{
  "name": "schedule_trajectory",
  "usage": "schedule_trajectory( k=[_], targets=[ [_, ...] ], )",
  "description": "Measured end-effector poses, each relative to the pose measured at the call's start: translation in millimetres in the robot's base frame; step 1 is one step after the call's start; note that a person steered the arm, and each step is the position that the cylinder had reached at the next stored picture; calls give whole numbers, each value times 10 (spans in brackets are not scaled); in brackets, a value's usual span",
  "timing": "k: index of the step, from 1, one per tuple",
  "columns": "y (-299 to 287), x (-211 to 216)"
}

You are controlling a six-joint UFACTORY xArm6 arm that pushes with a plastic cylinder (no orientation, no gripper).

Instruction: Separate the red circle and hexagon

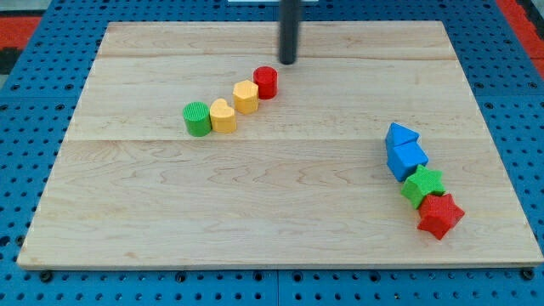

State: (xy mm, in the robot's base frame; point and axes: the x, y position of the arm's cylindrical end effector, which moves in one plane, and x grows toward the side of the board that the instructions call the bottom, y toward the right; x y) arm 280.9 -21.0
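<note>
The red circle (266,82) sits on the wooden board (272,221), touching the yellow hexagon (246,96) at its lower left. They lie in a diagonal row with a yellow heart (223,116) and a green circle (197,118). My tip (289,62) is just above and to the right of the red circle, a small gap apart from it.
At the view's right a second row runs down: a blue triangle (401,135), a blue block (406,159), a green star (423,185) and a red star (440,215) near the board's right edge. Blue pegboard surrounds the board.
</note>
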Motion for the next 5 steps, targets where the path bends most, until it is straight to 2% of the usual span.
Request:
schedule_trajectory(
  k=[1,2,3,4,5],
  targets=[
    [-893,350],
    [-5,987],
    [173,839],
    [-404,493],
    [-1102,445]
  ],
)
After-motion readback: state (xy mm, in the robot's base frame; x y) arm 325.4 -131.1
